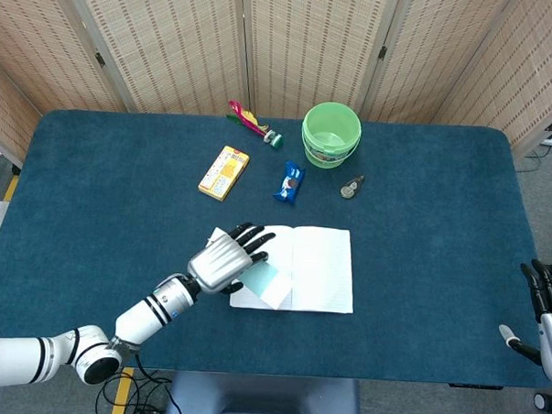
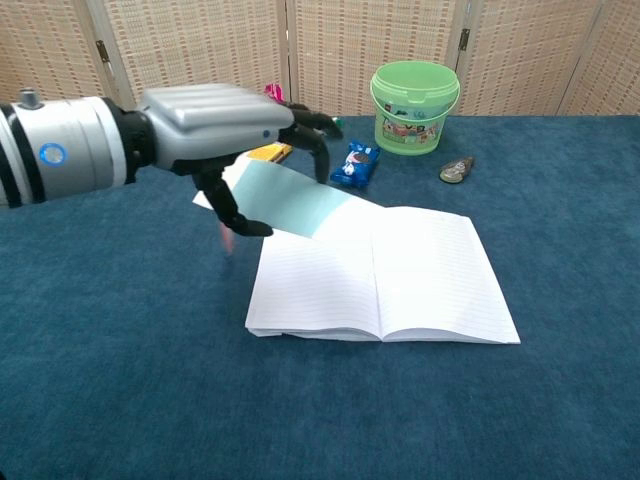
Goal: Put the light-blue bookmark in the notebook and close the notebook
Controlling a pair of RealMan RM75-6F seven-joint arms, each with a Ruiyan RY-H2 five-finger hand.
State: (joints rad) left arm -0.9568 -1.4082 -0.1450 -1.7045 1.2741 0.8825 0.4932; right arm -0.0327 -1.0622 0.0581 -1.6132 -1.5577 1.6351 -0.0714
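Note:
The open white notebook (image 1: pixel 305 268) (image 2: pixel 400 275) lies flat at the table's middle. My left hand (image 1: pixel 226 260) (image 2: pixel 225 125) hovers above its left page and pinches the light-blue bookmark (image 1: pixel 262 281) (image 2: pixel 290 200), lifted off the table and slanting down toward the page. The pink tassel (image 2: pixel 226 238) dangles under the hand. My right hand (image 1: pixel 547 306) shows only at the right edge of the head view, off the table, holding nothing, fingers apart.
Along the far side stand a green bucket (image 1: pixel 331 133) (image 2: pixel 414 104), a blue snack packet (image 1: pixel 290 182) (image 2: pixel 355 165), a yellow box (image 1: pixel 223 172), a small grey object (image 1: pixel 352 186) (image 2: pixel 456 170) and a pink-green toy (image 1: pixel 252 123). A folding screen stands behind the table.

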